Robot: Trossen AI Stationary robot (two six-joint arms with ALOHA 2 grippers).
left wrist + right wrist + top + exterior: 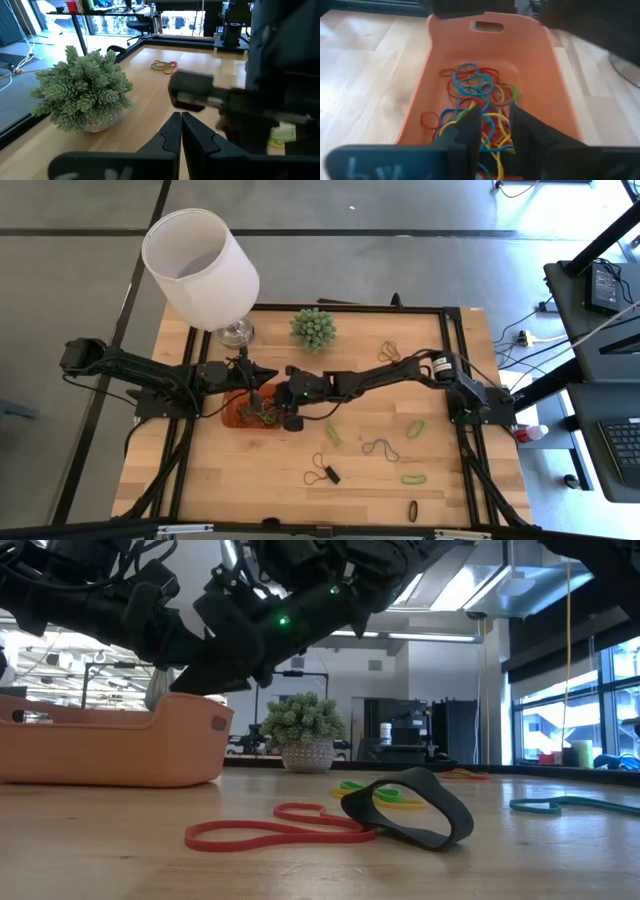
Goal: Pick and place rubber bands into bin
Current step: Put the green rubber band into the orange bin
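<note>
1 bin (490,45), many rubber bands (475,95) inside; right gripper (492,127) parted, left gripper (181,131) closed empty

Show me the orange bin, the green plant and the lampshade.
bin (535,65): right wrist view, bare inner wall.
green plant (82,87): left wrist view, foliage middle.
lampshade (215,280): high view, outer side.

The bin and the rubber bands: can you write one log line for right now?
right gripper jaws open over bin | rubber bands piled in bin | left gripper jaws shut beside bin | bands remain on table
</note>
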